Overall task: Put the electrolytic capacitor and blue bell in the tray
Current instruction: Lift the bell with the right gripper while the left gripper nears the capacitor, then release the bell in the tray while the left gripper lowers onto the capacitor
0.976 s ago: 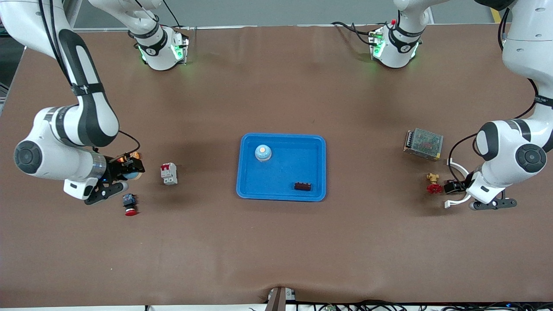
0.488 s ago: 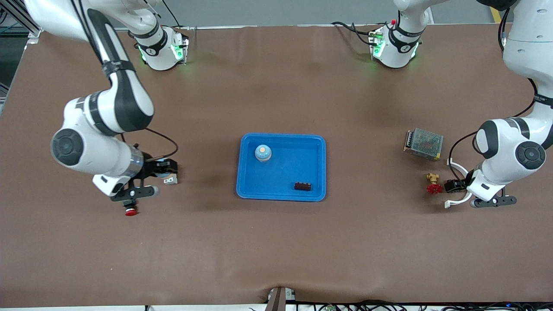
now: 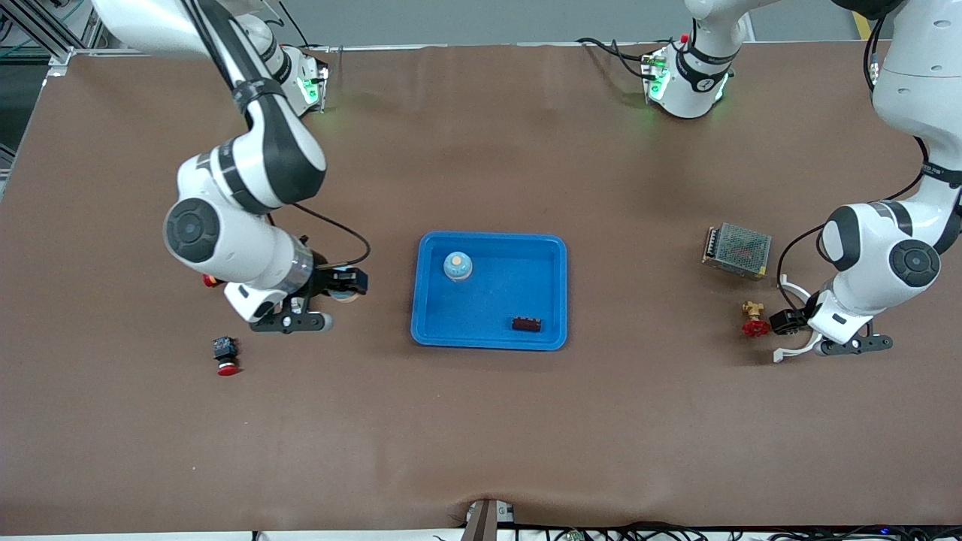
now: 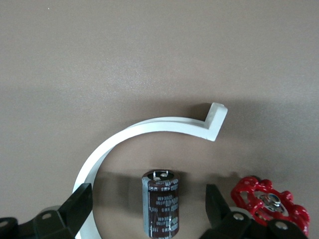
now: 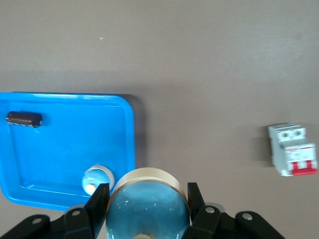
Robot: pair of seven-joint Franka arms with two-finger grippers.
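Carried from mid-left toward centre: right gripper [image 3: 340, 284] clamped on bell [image 5: 148, 209], just short of tray [image 3: 488, 342]; left gripper [image 4: 147, 211], lower right, open astride capacitor [image 4: 160, 201]; risk of bell clipping rim or landing on bell already inside.

The right tool [image 3: 347, 284], gripping a round translucent-blue bell [image 5: 147, 213], travels over the brown surface [image 3: 481, 436] toward the shallow bright-blue plastic tray [image 3: 488, 342].
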